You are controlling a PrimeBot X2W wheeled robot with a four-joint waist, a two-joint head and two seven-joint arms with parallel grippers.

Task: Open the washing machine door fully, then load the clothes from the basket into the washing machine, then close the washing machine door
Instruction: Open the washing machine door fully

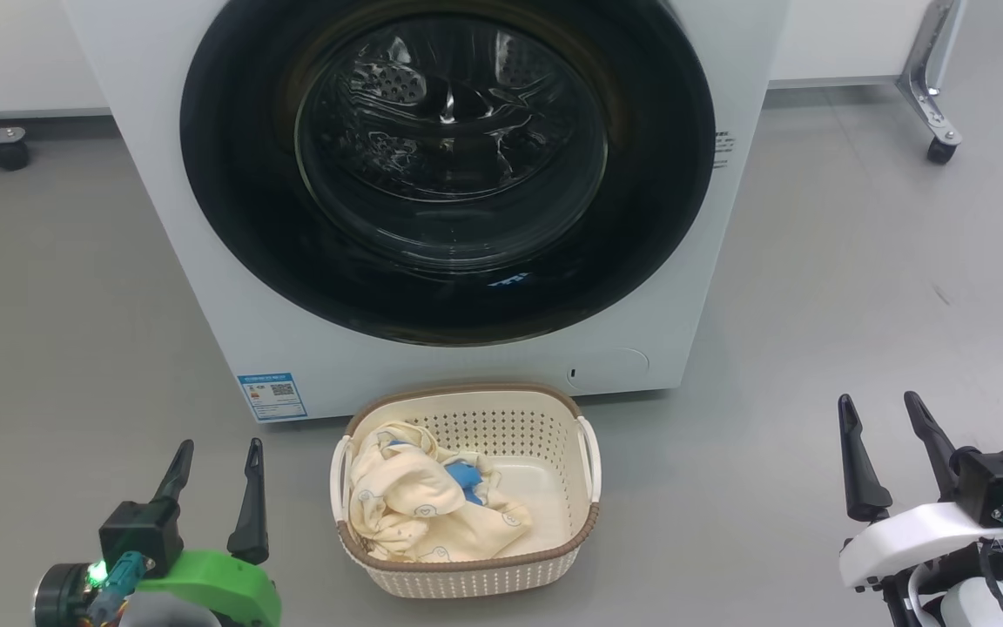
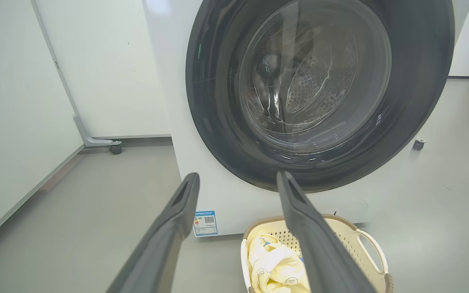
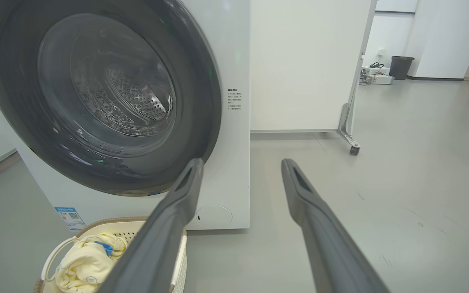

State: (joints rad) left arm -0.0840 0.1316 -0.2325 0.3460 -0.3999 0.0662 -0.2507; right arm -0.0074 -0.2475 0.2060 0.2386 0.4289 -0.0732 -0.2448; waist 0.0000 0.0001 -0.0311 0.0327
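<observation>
Left gripper (image 1: 220, 446) and right gripper (image 1: 878, 401) hover spread, empty. Between them sits the oval cream perforated plastic basket (image 1: 467, 389) of pale yellow clothes (image 1: 414, 509), within reach. Ahead, the round black-rimmed glass door (image 1: 232, 174) looks shut.

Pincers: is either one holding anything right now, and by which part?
Nothing is held. The left pincer and the right pincer both stand open and empty; the clothes lie untouched in the basket.
</observation>
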